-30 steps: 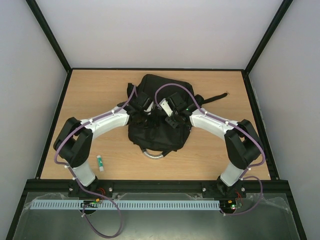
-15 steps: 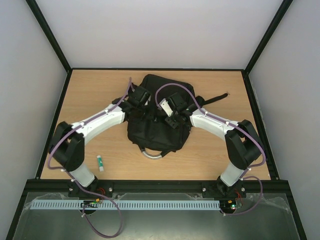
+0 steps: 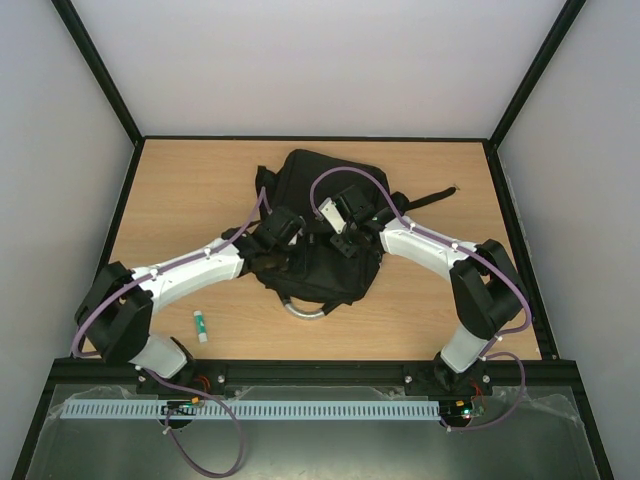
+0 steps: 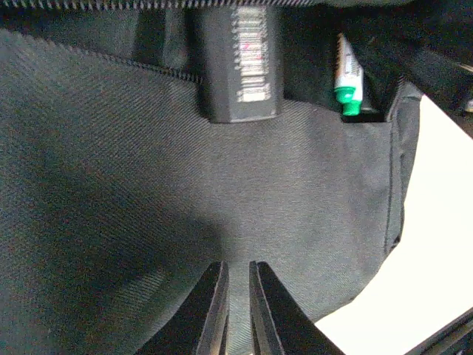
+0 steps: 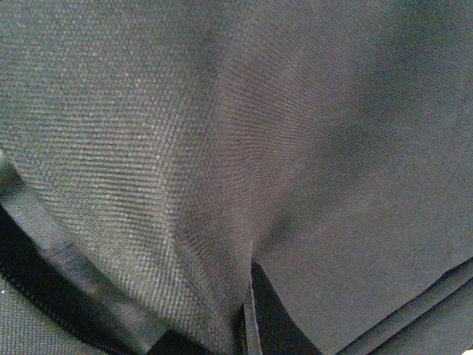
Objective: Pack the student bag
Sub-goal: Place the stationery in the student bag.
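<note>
**Backpack at table centre, right claw on its fabric**

The large black soft fabric backpack (image 3: 318, 172) lies flat at the middle of the light wooden table (image 3: 180, 190). Its grey curved handle (image 3: 306, 309) points toward the near edge. One black strap (image 3: 430, 197) trails toward the far right corner. Wood shows on every side of the backpack, widest at left and right.

A small white stick with a green end (image 3: 201, 325) lies near the front left edge, well apart from the backpack.

The left gripper (image 4: 236, 272) is above the backpack's near-left part, jaws slightly apart with nothing between them. The right gripper (image 3: 345, 243) is clamped on a fold of the fabric.

Beyond the left gripper, a black flat block with a barcode label (image 4: 240, 63) and a white marker with a green cap (image 4: 347, 81) sit in the backpack's opening.
</note>
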Motion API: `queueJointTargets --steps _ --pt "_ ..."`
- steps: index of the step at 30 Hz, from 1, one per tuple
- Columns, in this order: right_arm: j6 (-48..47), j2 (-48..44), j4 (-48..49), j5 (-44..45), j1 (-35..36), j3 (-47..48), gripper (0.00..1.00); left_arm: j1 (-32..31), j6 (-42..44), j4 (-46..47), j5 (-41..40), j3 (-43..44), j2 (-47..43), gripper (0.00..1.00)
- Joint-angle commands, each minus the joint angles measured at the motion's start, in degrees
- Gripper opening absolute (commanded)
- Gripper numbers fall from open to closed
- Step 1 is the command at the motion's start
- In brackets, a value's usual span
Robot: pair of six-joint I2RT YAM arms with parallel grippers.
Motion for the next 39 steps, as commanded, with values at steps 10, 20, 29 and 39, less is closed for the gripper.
queueJointTargets --steps 10,20,29,39 --pt "-0.3 -1.2 -4.0 -2.9 0.4 -1.0 0.01 5.0 -2.5 13.6 -5.3 1.0 8.8 0.03" --pt "-0.3 -1.3 -4.0 -2.9 -0.1 -1.1 0.01 7.1 -1.6 23.1 -4.3 3.2 12.0 0.03" --pt "-0.4 -0.9 -3.9 -3.2 -0.2 -1.0 0.01 5.3 0.1 8.6 -1.8 -1.0 1.6 0.18" --pt "-0.4 -0.2 -4.2 -3.5 -0.2 -0.9 0.01 5.9 -1.0 -10.6 -6.4 -6.3 -14.2 0.54"
